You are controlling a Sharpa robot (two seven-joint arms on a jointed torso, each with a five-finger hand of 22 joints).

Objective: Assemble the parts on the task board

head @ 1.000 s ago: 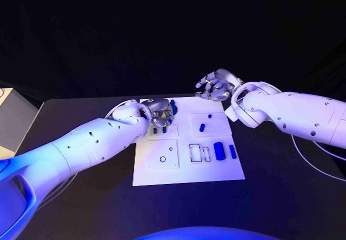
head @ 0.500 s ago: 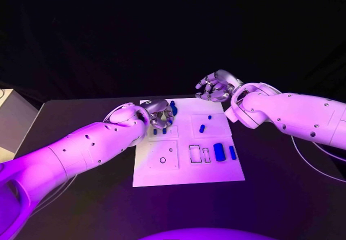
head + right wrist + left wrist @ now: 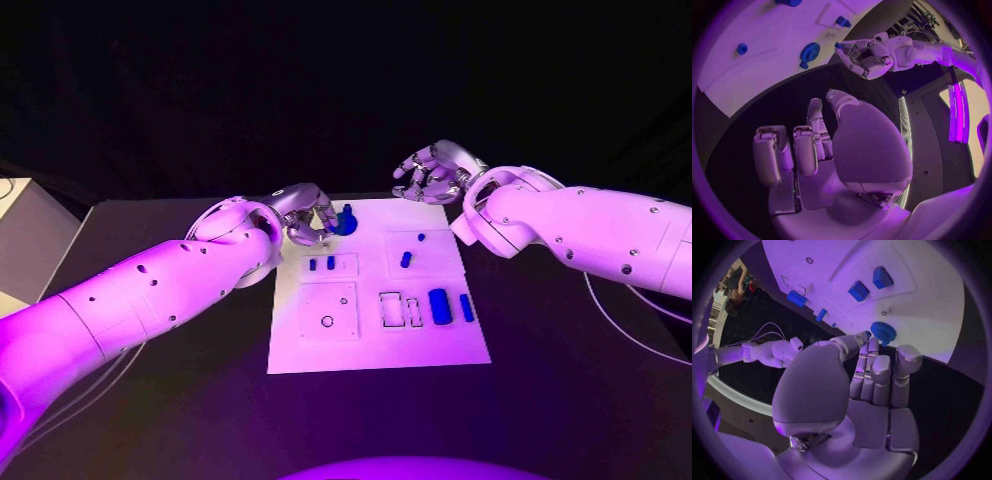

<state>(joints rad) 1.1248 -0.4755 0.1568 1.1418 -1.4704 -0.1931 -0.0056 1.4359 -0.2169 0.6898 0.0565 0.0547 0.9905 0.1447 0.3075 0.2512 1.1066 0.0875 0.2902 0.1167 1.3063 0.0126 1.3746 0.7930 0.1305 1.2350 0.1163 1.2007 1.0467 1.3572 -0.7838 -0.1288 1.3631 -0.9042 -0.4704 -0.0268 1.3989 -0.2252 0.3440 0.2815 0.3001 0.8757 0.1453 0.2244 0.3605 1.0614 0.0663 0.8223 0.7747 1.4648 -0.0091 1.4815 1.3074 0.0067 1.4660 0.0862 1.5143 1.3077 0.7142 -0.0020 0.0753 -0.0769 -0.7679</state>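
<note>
The white task board (image 3: 375, 345) lies mid-table. A blue gear-shaped part (image 3: 343, 223) stands near its far left corner. My left hand (image 3: 303, 214) is beside the gear, fingers close together with a small blue piece between their tips. Two small blue blocks (image 3: 320, 263) sit in a square recess just nearer to me. My right hand (image 3: 430, 172) hovers over the board's far edge, its fingers loosely bent and holding nothing (image 3: 811, 145). Long blue parts (image 3: 438, 304) lie beside outlined slots on the right.
Two small blue pieces (image 3: 405, 259) stand in the right-hand square recess. A round hole (image 3: 326, 321) marks the near left panel. A pale box (image 3: 18, 235) sits at the table's left edge. A thin cable (image 3: 635, 335) runs under my right arm.
My left hand has risen off the two small blue blocks and moved left. The right hand has barely moved.
</note>
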